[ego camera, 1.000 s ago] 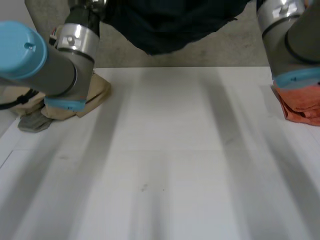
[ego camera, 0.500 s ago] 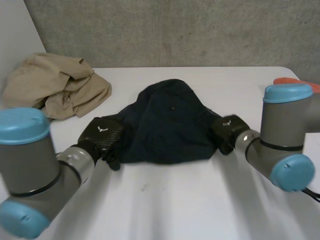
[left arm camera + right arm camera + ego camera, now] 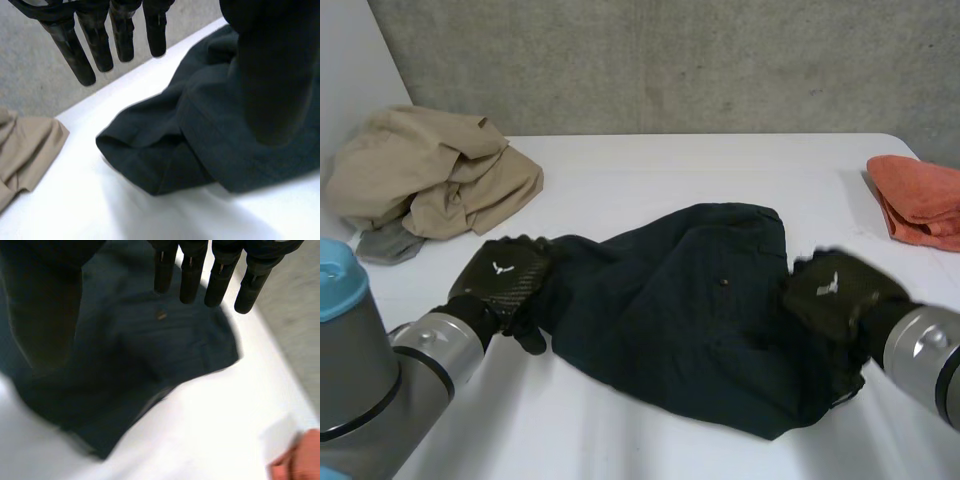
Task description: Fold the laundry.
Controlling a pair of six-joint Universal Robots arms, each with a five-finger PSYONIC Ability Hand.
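Observation:
A dark navy garment (image 3: 690, 310) lies crumpled in a loose heap on the white table (image 3: 650, 170). My left hand (image 3: 505, 280) rests at the garment's left end, and my right hand (image 3: 840, 290) lies on its right end. In the left wrist view the fingers (image 3: 100, 40) hang straight above a folded edge of the garment (image 3: 200, 135), with no cloth between them and the thumb. The right wrist view shows straight fingers (image 3: 220, 270) over the garment (image 3: 140, 350), also holding nothing. Both hands are open.
A tan pile of clothes (image 3: 430, 180) sits at the far left of the table, with a grey cloth (image 3: 385, 243) under its near side. An orange cloth (image 3: 920, 200) lies at the far right edge. A concrete wall stands behind the table.
The garment hung high between my raised arms, then came down onto the table and slid toward the front. Both hands have let go of it and straightened their fingers.

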